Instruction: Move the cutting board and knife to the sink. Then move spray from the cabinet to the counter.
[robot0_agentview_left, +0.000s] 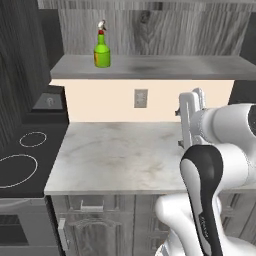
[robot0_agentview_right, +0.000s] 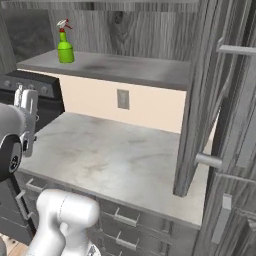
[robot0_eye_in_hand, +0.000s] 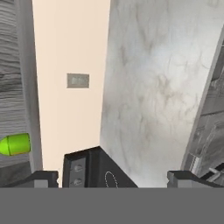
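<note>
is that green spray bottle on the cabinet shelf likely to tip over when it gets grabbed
Probably, if nudged high: the spray stands upright, tall and narrow-necked on a small base. Its smooth round body may slip or twist between flat jaws. It looks small and likely light, so a low grip on the body should steady it.

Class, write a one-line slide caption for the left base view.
Green spray stands on the cabinet shelf above the marble counter.

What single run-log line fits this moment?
stage: spray fetch | spray: upright on cabinet shelf | gripper: open, holding nothing | counter: bare
</note>
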